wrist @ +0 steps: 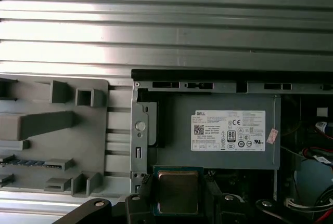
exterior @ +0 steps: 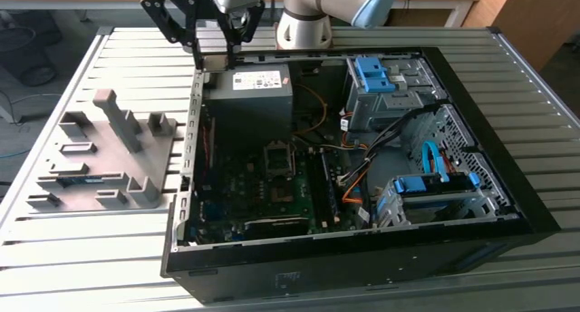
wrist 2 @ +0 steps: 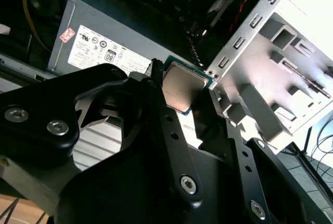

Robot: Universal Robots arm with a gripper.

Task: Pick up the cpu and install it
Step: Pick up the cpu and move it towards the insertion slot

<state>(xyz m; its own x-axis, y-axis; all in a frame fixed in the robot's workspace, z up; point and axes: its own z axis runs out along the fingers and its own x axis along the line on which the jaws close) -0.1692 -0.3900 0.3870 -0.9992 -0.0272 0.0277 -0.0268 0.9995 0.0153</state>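
The cpu [wrist 2: 181, 84] [wrist: 178, 190], a small square chip with a dull silver top and a green rim, sits clamped between my gripper's [wrist 2: 182, 93] [wrist: 178, 199] black fingers [wrist 2: 156, 104] in both wrist views. In the exterior view my gripper [exterior: 216, 52] hangs over the back corner of the open computer case [exterior: 507, 189] on the exterior view's left, above the grey power supply [exterior: 249, 91]. The motherboard's square socket [exterior: 278, 159] lies lower down inside the case, apart from the gripper.
A grey fixture tray [exterior: 100, 156] with upright posts lies on the slatted table at the exterior view's left, a dark memory stick [exterior: 77, 181] in it. Blue-tabbed drive cages [exterior: 390, 88] and loose cables [exterior: 358, 169] fill the case's right side.
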